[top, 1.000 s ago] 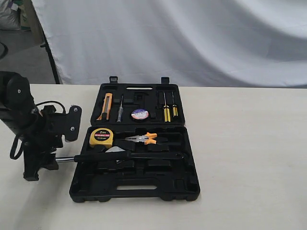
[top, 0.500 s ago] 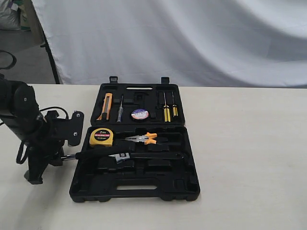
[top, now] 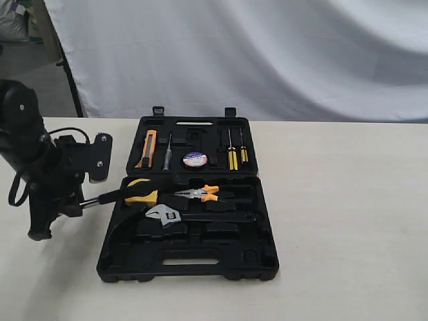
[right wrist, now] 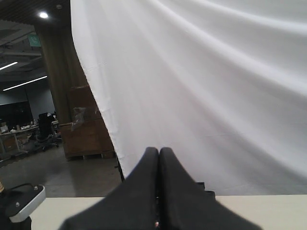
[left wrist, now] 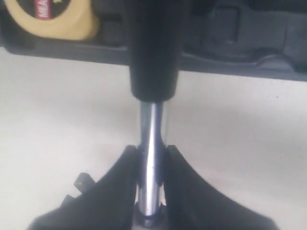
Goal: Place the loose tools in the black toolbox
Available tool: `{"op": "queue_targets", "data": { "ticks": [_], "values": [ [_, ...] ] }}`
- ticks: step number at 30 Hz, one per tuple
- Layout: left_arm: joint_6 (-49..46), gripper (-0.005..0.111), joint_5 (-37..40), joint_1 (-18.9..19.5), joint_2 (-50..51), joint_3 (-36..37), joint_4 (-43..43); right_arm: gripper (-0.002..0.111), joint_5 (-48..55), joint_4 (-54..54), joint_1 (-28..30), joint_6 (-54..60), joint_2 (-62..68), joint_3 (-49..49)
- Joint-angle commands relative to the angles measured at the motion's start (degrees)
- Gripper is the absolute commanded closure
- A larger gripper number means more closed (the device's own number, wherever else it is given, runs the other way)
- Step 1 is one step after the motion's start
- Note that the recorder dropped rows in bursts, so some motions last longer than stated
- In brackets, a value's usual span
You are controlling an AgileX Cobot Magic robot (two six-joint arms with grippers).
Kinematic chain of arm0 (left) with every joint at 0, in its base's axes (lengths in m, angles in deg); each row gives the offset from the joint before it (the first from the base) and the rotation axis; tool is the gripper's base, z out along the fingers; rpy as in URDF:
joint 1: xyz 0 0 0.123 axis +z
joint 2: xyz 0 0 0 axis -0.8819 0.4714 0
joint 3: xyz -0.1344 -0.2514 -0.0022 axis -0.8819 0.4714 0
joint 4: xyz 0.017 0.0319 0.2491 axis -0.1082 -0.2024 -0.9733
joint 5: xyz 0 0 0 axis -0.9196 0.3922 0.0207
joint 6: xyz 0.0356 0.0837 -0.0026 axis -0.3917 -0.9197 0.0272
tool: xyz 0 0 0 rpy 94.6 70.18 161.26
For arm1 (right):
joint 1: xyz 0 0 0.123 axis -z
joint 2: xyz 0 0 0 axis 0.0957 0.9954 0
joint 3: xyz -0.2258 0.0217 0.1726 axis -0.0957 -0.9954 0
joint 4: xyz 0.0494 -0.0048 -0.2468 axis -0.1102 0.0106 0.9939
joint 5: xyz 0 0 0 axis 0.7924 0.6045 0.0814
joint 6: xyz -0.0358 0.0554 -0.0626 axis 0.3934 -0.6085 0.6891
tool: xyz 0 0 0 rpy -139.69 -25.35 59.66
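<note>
left gripper (left wrist: 151, 152) clamped on hammer (left wrist: 153, 52) shaft; handle lies across toolbox (left wrist: 240, 62) rim

Left wrist view: both fingers (left wrist: 115, 182) press the bare steel shaft from either side; the grip sits just short of where the black handle starts; the handle runs out over the toolbox edge, close by the yellow tape measure (left wrist: 53, 21).

Exterior view: left gripper (top: 80, 204) is over the table (top: 334, 234), just beside the left rim of the toolbox (top: 234, 269); hammer (top: 119, 194) slants from it across that rim and over the tape measure (top: 143, 196), covering its upper part; the hammer head can't be made out, and the far end of the handle is lost against the black case.

Toolbox lies open flat in two halves; the slot handle is at the front edge of the near half. Wrench (top: 164, 215) lies tilted in the near half, just below the orange-handled pliers (top: 200, 193); can't tell whether it sits in a recess. Tape roll (top: 194, 159) sits in the far half, label up, just left of the yellow-handled screwdrivers (top: 234, 158); orange knife (top: 148, 148) is at that half's left side.

Right gripper (right wrist: 158, 152) is closed on nothing, fingertips touching; it faces the white curtain (right wrist: 216, 96); it is outside the exterior view's frame.
</note>
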Motion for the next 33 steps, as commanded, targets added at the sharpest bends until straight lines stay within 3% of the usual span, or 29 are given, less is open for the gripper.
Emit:
{"op": "queue_targets", "data": {
  "ticks": [1, 11, 16, 33],
  "values": [
    [3.0, 0.107, 6.6, -2.8, -2.2, -4.0, 0.0, 0.108, 0.1, 0.7, 0.2, 0.2, -0.4, -0.2],
    [17.8, 0.107, 7.9, -17.8, -1.7, -10.3, -5.8, 0.108, 0.1, 0.7, 0.2, 0.2, -0.4, -0.2],
    [21.5, 0.107, 7.9, -23.0, 0.6, -12.2, -5.8, 0.108, 0.1, 0.7, 0.2, 0.2, -0.4, -0.2],
    [26.0, 0.107, 7.8, -23.9, 7.6, -12.2, -12.0, 0.108, -0.2, 0.7, 0.2, 0.2, -0.4, -0.2]
  ]
}}
